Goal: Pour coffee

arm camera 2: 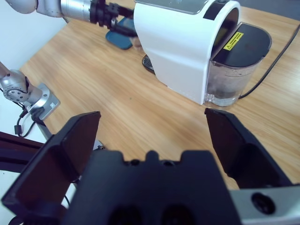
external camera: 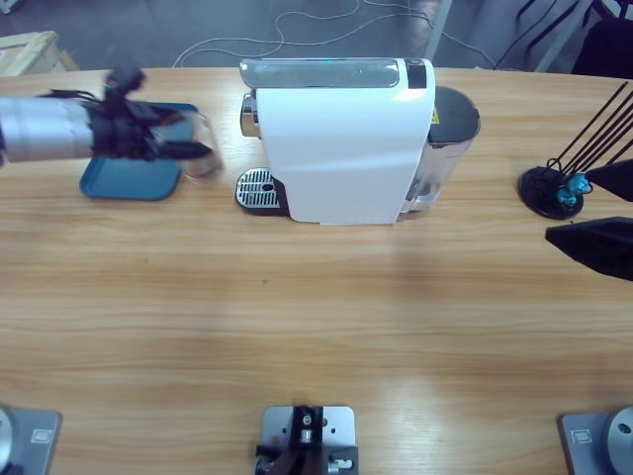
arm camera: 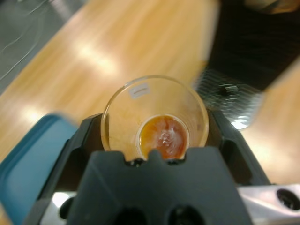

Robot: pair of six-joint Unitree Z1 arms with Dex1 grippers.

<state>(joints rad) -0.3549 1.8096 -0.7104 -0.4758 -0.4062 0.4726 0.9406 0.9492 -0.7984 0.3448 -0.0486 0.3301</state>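
Fingers of the left gripper are clamped on one clear glass, seen at the upper left of the high view beside one blue tray. Coffee is seen as a shallow brown layer at the bottom of this glass. One small white label is stuck on the glass wall; its writing cannot be read. The right gripper is held with its jaws wide apart, with nothing between them. One white coffee machine stands at the upper middle, its drip grid near the glass. One yellow warning sticker is seen on its side, text not readable. Much bare wooden table is left free in the lower half.
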